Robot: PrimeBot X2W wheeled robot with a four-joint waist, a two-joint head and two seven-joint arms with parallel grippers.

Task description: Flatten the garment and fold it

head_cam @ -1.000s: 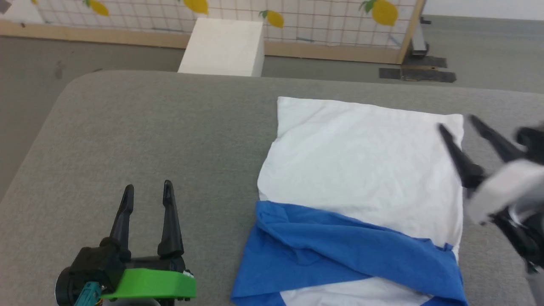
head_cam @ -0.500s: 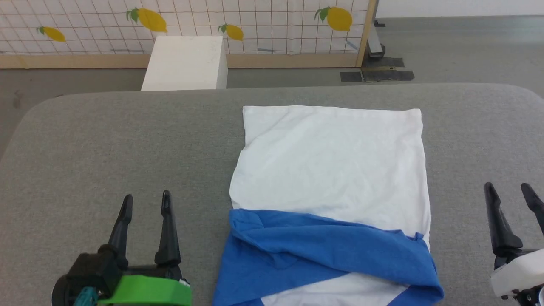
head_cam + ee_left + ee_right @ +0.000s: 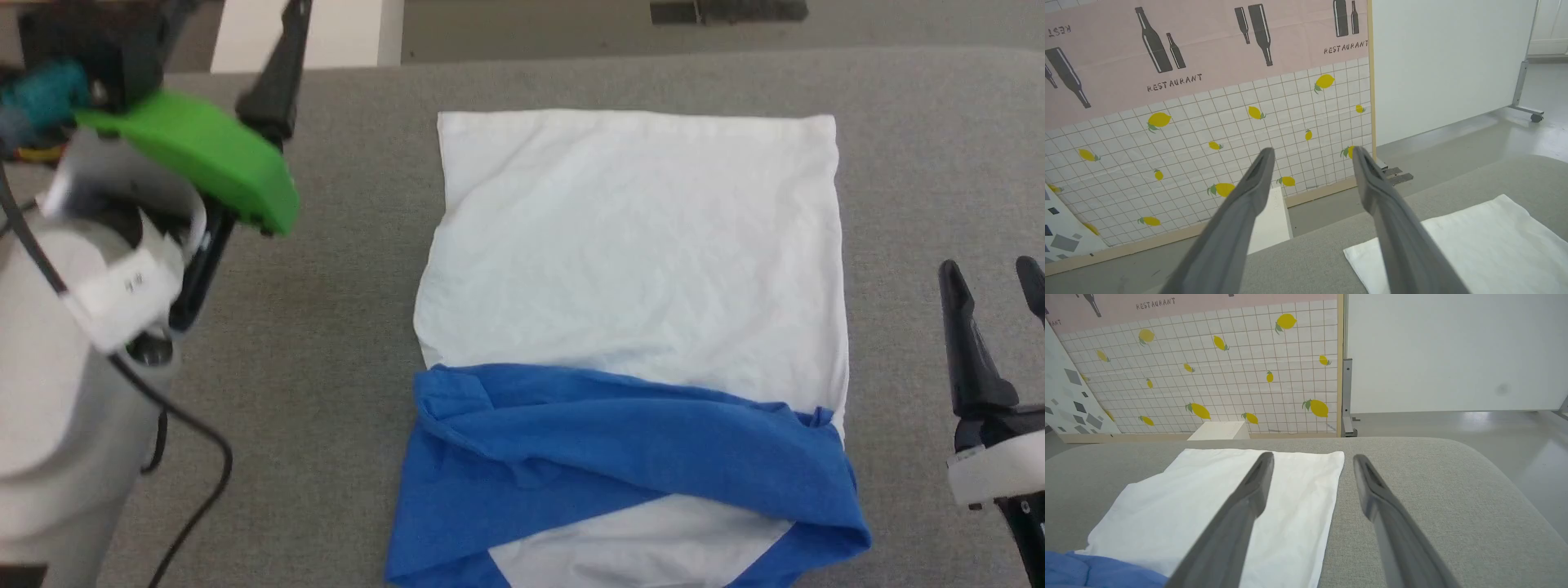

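Observation:
The garment (image 3: 637, 245) lies folded into a long rectangle on the grey padded table (image 3: 310, 327). Its white body panel faces up and its blue sleeves (image 3: 620, 441) cross over the near part. My left gripper (image 3: 1310, 151) is open and raised high off the table, left of the garment; one of its fingers (image 3: 273, 82) and its green mount show at the upper left of the head view. To the right of the garment's near right edge, my right gripper (image 3: 989, 265) is open and holds nothing. The right wrist view shows the garment (image 3: 1180, 490) ahead and left of that gripper (image 3: 1313, 456).
A white box (image 3: 326, 33) stands on the floor beyond the table's far edge. Behind it is a lemon-patterned tiled panel (image 3: 1188, 155). My pale left forearm and its black cable (image 3: 188, 457) hang over the table's left side.
The head camera has tilted down. My left arm rose from the lower left to the upper left, close to the camera. My right gripper drew back from the garment's far right edge.

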